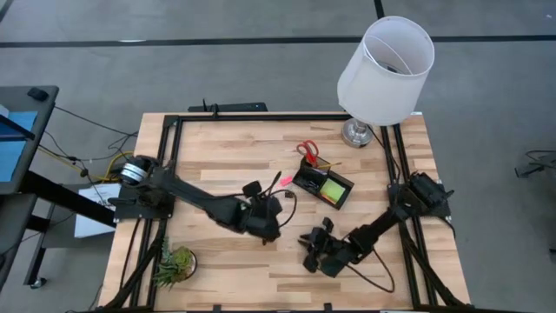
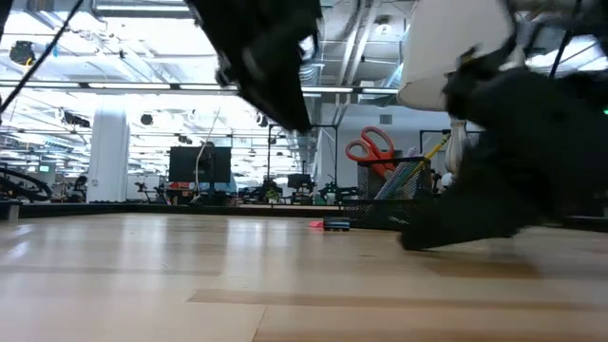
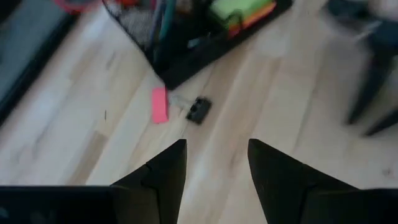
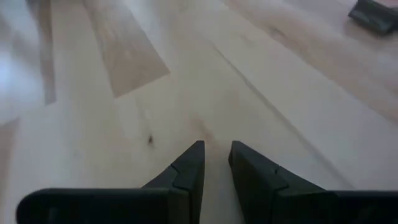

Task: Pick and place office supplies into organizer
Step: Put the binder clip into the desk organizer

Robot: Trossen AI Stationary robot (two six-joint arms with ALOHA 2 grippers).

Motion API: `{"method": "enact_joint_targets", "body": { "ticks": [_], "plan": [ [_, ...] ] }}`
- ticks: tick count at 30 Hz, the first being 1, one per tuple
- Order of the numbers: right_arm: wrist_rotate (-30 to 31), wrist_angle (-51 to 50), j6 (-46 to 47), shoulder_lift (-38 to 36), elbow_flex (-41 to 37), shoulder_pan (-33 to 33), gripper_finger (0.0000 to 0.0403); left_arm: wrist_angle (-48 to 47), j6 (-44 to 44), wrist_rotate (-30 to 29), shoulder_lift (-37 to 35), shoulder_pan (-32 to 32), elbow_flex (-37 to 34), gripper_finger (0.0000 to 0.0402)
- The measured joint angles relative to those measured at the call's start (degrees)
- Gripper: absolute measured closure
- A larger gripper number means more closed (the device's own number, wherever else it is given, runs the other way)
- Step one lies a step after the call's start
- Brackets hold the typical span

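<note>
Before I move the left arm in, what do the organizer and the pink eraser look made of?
The organizer looks like black metal mesh: fine netting shows on its taller section. The pink eraser looks like matte rubber, though plastic is possible. The open left pincer hovers near it.

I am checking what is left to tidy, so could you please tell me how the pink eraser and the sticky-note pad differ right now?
The pink eraser lies loose on the table beside the organizer; the sticky-note pad already sits inside one of its compartments. The pink eraser is a slim pink bar, while the sticky-note pad is a broader lime green block. Both lie flat, and no end effector touches either.
</note>
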Motion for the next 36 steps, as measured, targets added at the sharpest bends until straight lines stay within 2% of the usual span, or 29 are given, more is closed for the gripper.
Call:
{"method": "enact_joint_targets", "body": {
  "ticks": [5, 8, 15, 22, 28, 33, 36],
  "plan": [
    [-4.3, 0.3, -7.0, -0.2, 0.1, -4.1, 0.0314, -2.7, 0.0, -7.7, -4.2, -2.9, 0.0, 0.0237],
    [-5.0, 0.4, -13.3, -0.7, 0.1, -6.2, 0.0295, -4.6, -2.2, -9.7, -5.3, -4.1, 0.0, 0.0237],
    [1.6, -2.4, -18.3, -4.1, -0.2, -12.1, 0.0237, -7.2, -2.9, -13.2, -6.0, -6.2, 0.0, 0.0237],
    [-5.9, -2.3, -33.7, -4.4, 0.1, -18.5, 0.019, -9.9, -4.0, -13.5, -6.0, -7.7, 0.0, 0.0237],
    [-6.4, -2.1, -43.1, -4.4, 0.1, -21.3, 0.0176, -10.6, -4.0, -13.5, -6.0, -9.3, 0.0, 0.0237],
    [-6.6, -2.0, -44.9, -4.4, 0.2, -23.1, 0.0177, -10.6, -3.6, -14.0, -6.0, -9.9, 0.0, 0.0237],
    [-9.5, -1.8, -44.9, -4.5, 0.2, -25.3, 0.0177, -10.5, -3.5, -14.7, -6.0, -9.9, 0.0, 0.0237]
  ]
}}
